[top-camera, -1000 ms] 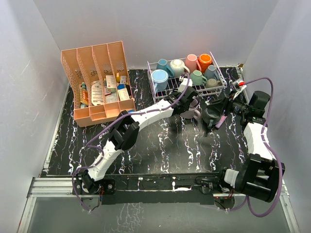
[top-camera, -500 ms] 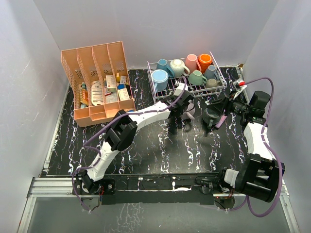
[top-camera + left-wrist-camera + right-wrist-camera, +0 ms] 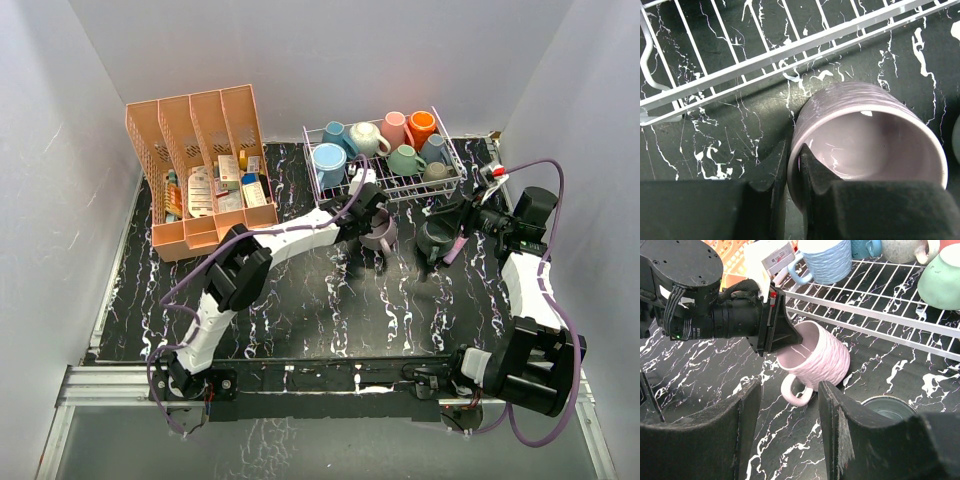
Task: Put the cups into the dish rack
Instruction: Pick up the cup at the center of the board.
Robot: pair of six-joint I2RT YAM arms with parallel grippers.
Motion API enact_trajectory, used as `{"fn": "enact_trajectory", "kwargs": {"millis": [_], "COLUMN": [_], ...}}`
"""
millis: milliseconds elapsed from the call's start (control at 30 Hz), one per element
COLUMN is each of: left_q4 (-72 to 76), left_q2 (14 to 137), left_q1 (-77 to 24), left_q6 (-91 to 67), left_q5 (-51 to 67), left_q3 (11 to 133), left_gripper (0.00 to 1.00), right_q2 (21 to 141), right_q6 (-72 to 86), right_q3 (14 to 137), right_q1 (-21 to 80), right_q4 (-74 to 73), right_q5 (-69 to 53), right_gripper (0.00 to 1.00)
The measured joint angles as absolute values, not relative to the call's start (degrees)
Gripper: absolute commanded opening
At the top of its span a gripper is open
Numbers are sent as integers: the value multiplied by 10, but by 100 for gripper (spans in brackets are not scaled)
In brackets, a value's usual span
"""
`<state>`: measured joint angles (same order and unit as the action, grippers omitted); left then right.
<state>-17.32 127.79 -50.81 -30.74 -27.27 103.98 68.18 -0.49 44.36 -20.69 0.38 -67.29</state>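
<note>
Left wrist view: the left arm's fingers (image 3: 771, 169) are clamped on the wall of the lilac ribbed ceramic mug (image 3: 865, 145), one inside the mouth and one outside. The mug is tilted, its mouth towards the left arm and its handle hanging towards the black marbled tabletop (image 3: 330, 290). It is held towards the far edge, right of middle, just on the near side of the white wire dish rack (image 3: 400, 185), whose near rail runs across beyond it. The right arm's fingers (image 3: 747, 435) stand apart, holding nothing, beside a dark grey mug (image 3: 887, 407).
</note>
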Motion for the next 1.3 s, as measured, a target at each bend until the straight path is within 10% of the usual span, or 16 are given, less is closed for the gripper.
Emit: {"fn": "enact_trajectory", "kwargs": {"millis": [1300], "left_q4": [352], "left_q2": [811], "left_q1": [-401], "left_q6": [-473], "left_q5": [-36], "left_q3": [308], "left_gripper": [0], "right_q2": [709], "right_q6": [193], "right_q3": [349], "right_q1": [-188], "right_q4": [237], "right_q5": [-747], "right_gripper": [62]}}
